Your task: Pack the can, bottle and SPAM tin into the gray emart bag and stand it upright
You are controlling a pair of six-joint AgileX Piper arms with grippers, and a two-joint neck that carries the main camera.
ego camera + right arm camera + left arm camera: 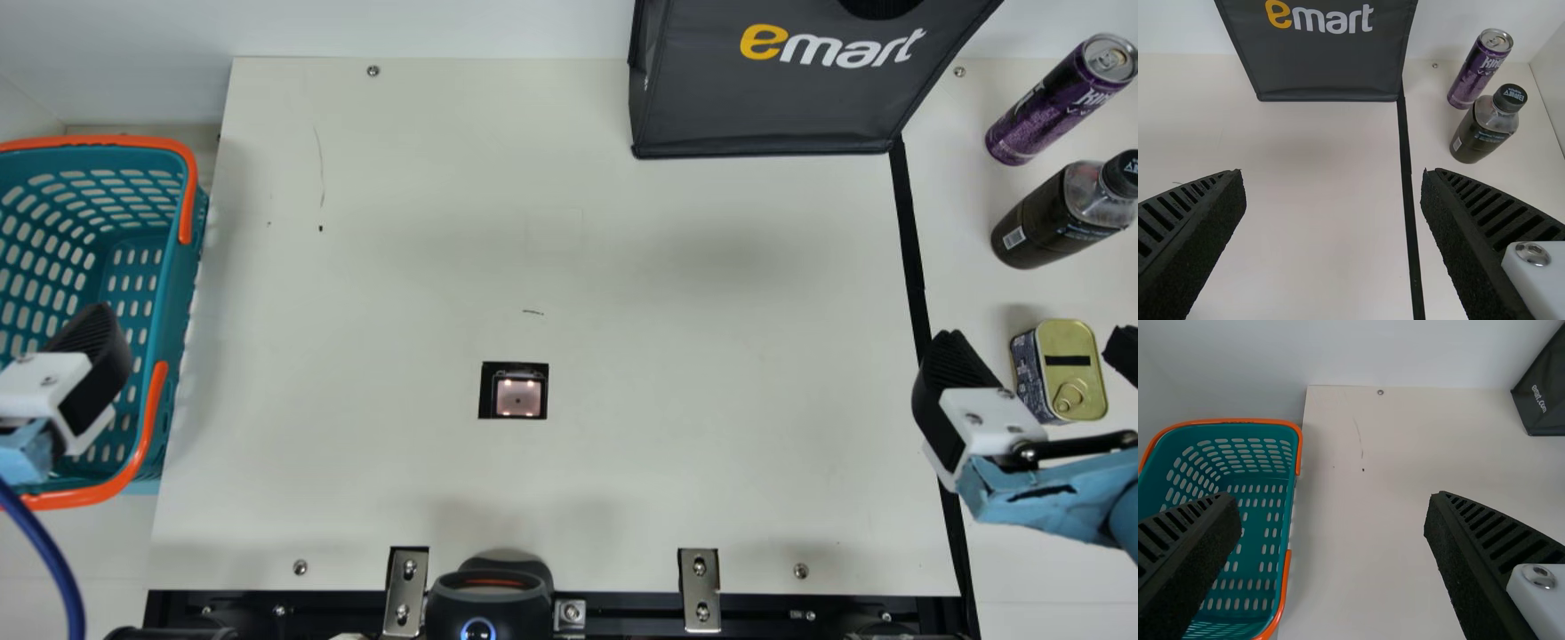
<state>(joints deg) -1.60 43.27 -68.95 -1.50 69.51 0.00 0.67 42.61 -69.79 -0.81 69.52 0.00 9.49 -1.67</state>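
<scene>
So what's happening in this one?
Nothing is being held. The left gripper is open by the teal basket, and the right gripper is open near the SPAM tin. The tin, bottle and can are lined up on the right, outside the upright gray emart bag; none of the three is packed yet.

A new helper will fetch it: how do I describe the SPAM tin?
From the gray emart bag, follow the black strip toward the robot. Right of it, past the can and bottle, sits the SPAM tin. It alone is squat and boxy, with a gold pull-ring lid.
</scene>
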